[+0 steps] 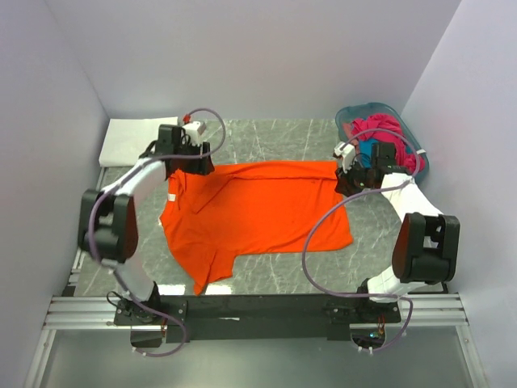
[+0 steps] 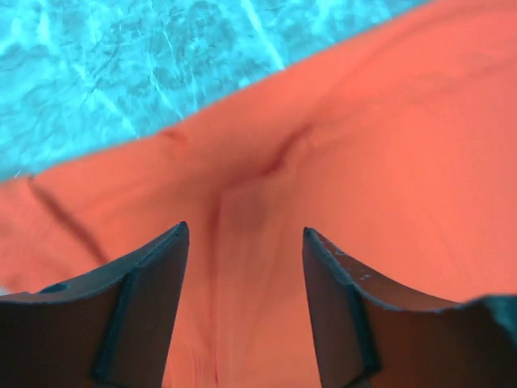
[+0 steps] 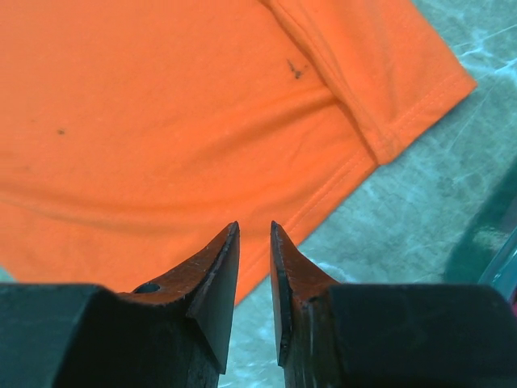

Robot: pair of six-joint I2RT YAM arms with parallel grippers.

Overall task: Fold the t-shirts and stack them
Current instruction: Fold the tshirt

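The bright orange cotton t-shirt [image 1: 258,214] lies spread across the middle of the grey marble-patterned table [image 1: 275,133], its neck towards the left and its hem towards the right. One sleeve points to the near edge.

The left gripper [image 1: 194,166] hovers over the shirt's far-left part. Its jaws stand wide apart above wrinkled cloth and grip nothing. The right gripper [image 1: 349,179] sits at the far-right hem corner. Its jaws are drawn to a narrow slit, and the wrist view shows no cloth inside it.

The step in hand looks like taking the far edge for a lengthwise fold. To do it well, each arm should come down on the hem or seam itself rather than on open cloth, and pinch both layers. The right gripper needs to widen first — its slit looks too tight to slide over the hem.

The two arms should then lift together, evenly, so the crease runs straight.

More shirts — a magenta one [image 1: 384,129] among them — wait in the teal plastic basket [image 1: 404,121] at far right.
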